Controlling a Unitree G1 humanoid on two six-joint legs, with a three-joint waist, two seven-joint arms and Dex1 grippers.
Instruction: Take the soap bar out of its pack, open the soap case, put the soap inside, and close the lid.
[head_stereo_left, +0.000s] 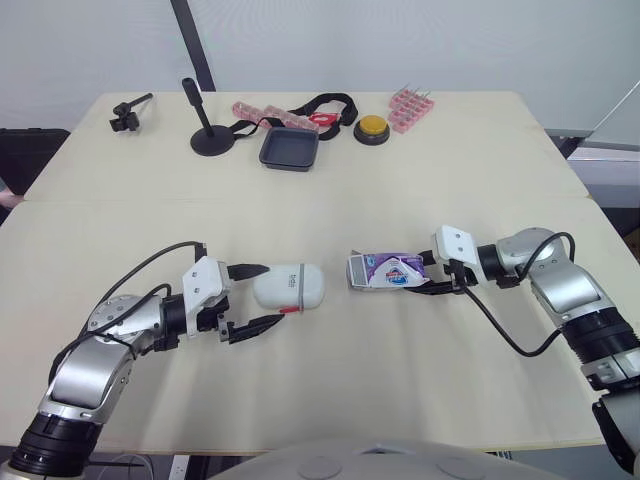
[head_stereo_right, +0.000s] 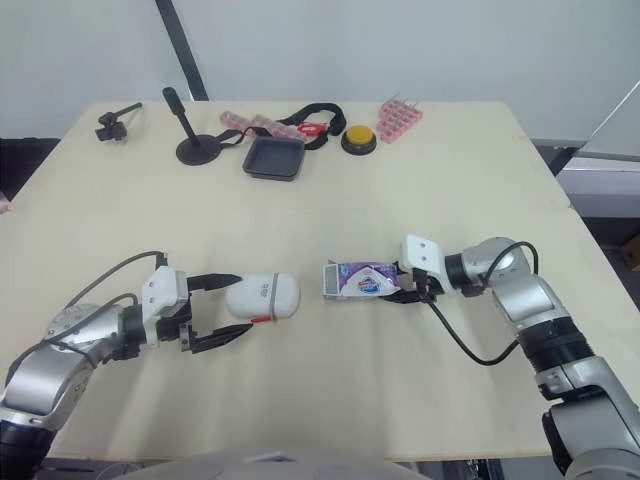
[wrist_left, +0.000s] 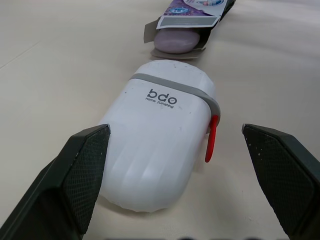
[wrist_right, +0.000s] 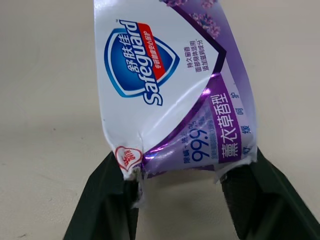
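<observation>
The white soap case (head_stereo_left: 290, 288), lid closed, with a grey band and a red tab, lies on its side on the table. My left gripper (head_stereo_left: 272, 294) is open around its near end, one finger on each side. In the left wrist view the case (wrist_left: 160, 145) lies between the fingers (wrist_left: 75, 175). Beyond it is the purple and white soap pack (head_stereo_left: 388, 270), its open flap end facing the case. A lilac soap bar (wrist_left: 175, 41) shows in the opening. My right gripper (head_stereo_left: 440, 275) is shut on the pack's far end (wrist_right: 170, 85).
At the back of the table are a black tray (head_stereo_left: 289, 148), a yellow button (head_stereo_left: 372, 127), two pink pill organisers (head_stereo_left: 410, 108), a black strap (head_stereo_left: 325, 103), a black stand (head_stereo_left: 210, 135) and a small black clamp (head_stereo_left: 128, 112).
</observation>
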